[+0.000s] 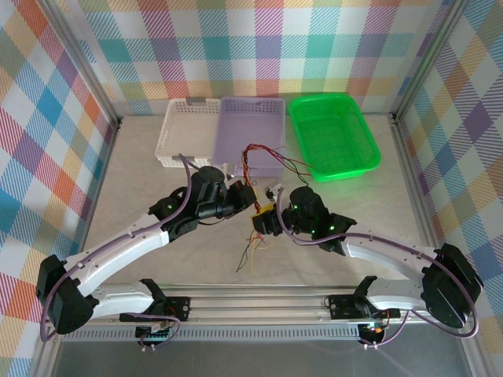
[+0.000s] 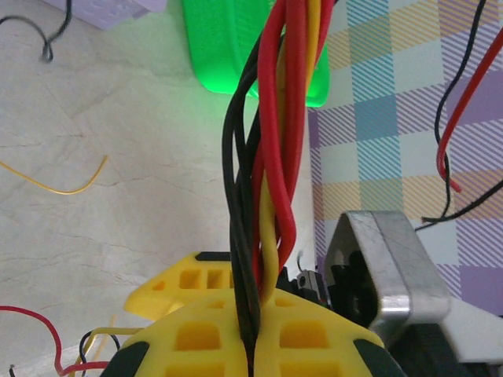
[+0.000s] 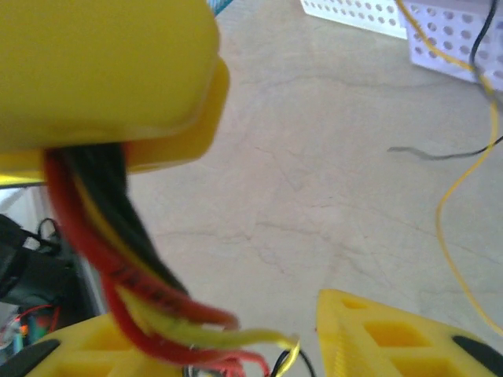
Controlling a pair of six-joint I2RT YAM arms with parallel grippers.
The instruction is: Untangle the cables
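Find the cables (image 2: 271, 157) as one twisted bundle of red, black and yellow strands, rising from lower centre to the top edge of the left wrist frame. Clamped at its base in the left pincer (image 2: 253, 322): yellow fingers (image 2: 314, 342) pressed together on the bundle, with no gap beyond the strands themselves.

In the right wrist frame, hanging from that same closed pincer at upper left and curving down to lower centre. Cut ends lying against the left-hand finger (image 3: 71, 349) of the right pincer (image 3: 220, 334). Part open there: jaws clearly apart, right-hand finger well clear of the bundle, nothing pinched between the two.

In the overhead frame, bunched at centre, just below the purple basket (image 1: 250, 118). Fanning out from that point: several strands up to the basket's near rim, several red and black strands right toward the near-left corner of the green basket (image 1: 334, 129), thin loose ends down onto the bare desk (image 1: 141, 181) below centre.

Also loose: one yellow strand (image 3: 464, 181) looping down the right edge of the right wrist frame; another curved on the desk at mid left of the left wrist frame.

Along the upper part of the overhead frame, left to right: white basket (image 1: 185, 129), purple basket directly beside it, green basket just beyond.
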